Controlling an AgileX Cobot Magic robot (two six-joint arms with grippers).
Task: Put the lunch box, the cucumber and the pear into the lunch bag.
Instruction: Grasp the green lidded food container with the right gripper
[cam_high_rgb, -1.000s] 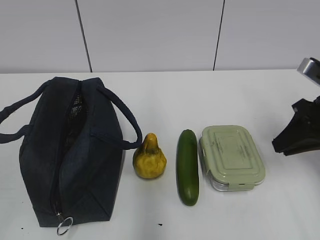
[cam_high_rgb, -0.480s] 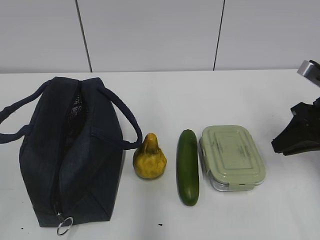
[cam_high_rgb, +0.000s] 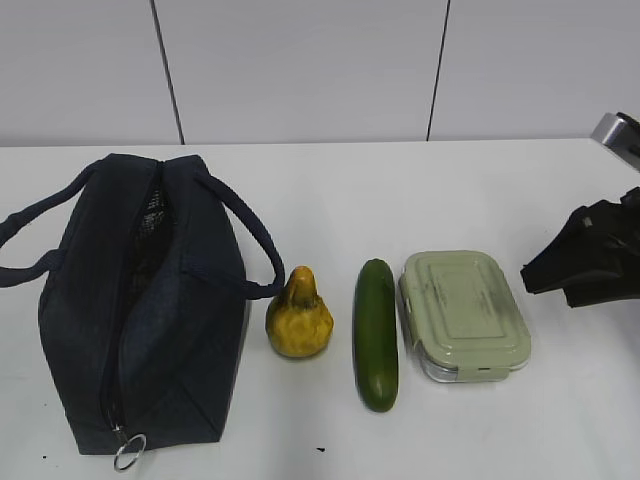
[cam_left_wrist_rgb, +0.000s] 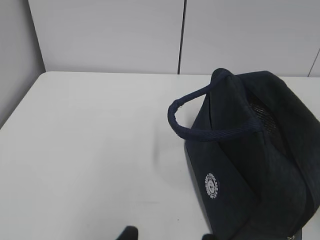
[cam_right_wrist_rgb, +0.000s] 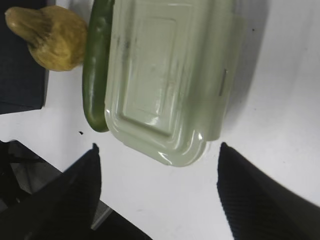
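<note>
The navy lunch bag (cam_high_rgb: 190, 330) stands at the left with its top zipper open and the ring pull (cam_high_rgb: 128, 452) at the near end. It also shows in the left wrist view (cam_left_wrist_rgb: 240, 170). The yellow-brown pear (cam_high_rgb: 298, 316), the dark green cucumber (cam_high_rgb: 375, 332) and the lunch box (cam_high_rgb: 463, 312) with its sage-green lid lie in a row to the bag's right. My right gripper (cam_high_rgb: 535, 272) is open and empty, just right of the lunch box. In the right wrist view the right gripper (cam_right_wrist_rgb: 158, 146) frames the box (cam_right_wrist_rgb: 165, 75) end, beside the cucumber (cam_right_wrist_rgb: 96, 70) and pear (cam_right_wrist_rgb: 52, 37). My left gripper (cam_left_wrist_rgb: 168, 234) is open over bare table left of the bag.
The white table (cam_high_rgb: 400, 190) ends at a grey panelled wall (cam_high_rgb: 300, 70) at the back. The table's near edge (cam_right_wrist_rgb: 60, 155) shows in the right wrist view, close to the cucumber's end. The bag's loop handles (cam_high_rgb: 250, 230) stick out to both sides.
My right gripper has moved left, closer to the lunch box. The bag, pear, cucumber and lunch box have not moved.
</note>
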